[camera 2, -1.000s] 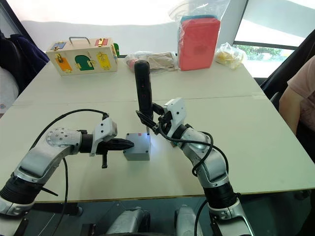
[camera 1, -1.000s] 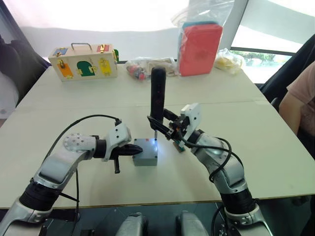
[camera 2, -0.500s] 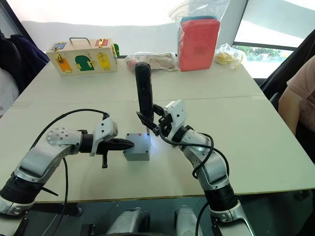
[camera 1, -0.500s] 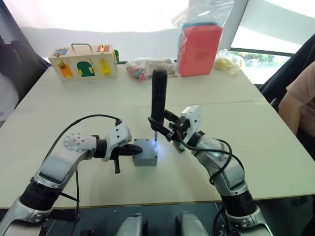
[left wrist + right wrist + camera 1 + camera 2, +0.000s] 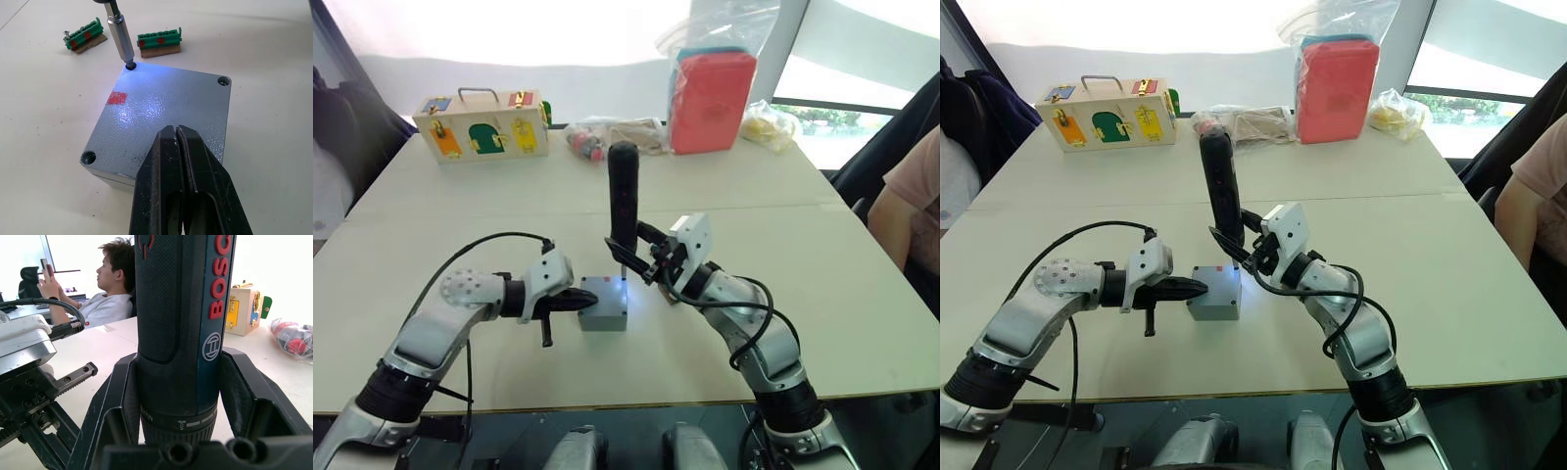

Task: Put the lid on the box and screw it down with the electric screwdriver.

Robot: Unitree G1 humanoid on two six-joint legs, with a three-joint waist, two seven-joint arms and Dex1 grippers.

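The grey lid [image 5: 166, 105] lies on the box [image 5: 603, 315] in the middle of the table, with a small red mark on top and screw holes at its corners. My left gripper [image 5: 176, 129] is shut with nothing between its fingers, and its tips rest over the lid's left edge [image 5: 579, 303]. My right gripper [image 5: 641, 257] is shut on the black electric screwdriver [image 5: 624, 201], which stands nearly upright. Its metal bit [image 5: 121, 36] sits in a far corner hole of the lid, and its light shines on the lid.
Two green terminal blocks [image 5: 159, 41] lie just to the right of the box. A wooden case with coloured doors [image 5: 481, 125], a red pouch in a plastic bag [image 5: 710, 93] and other bags [image 5: 607, 132] stand at the table's far edge. A person [image 5: 915, 186] sits at the right.
The screwdriver's top has leaned a little to the left while its bit stays in the lid's corner. The left gripper has not moved.
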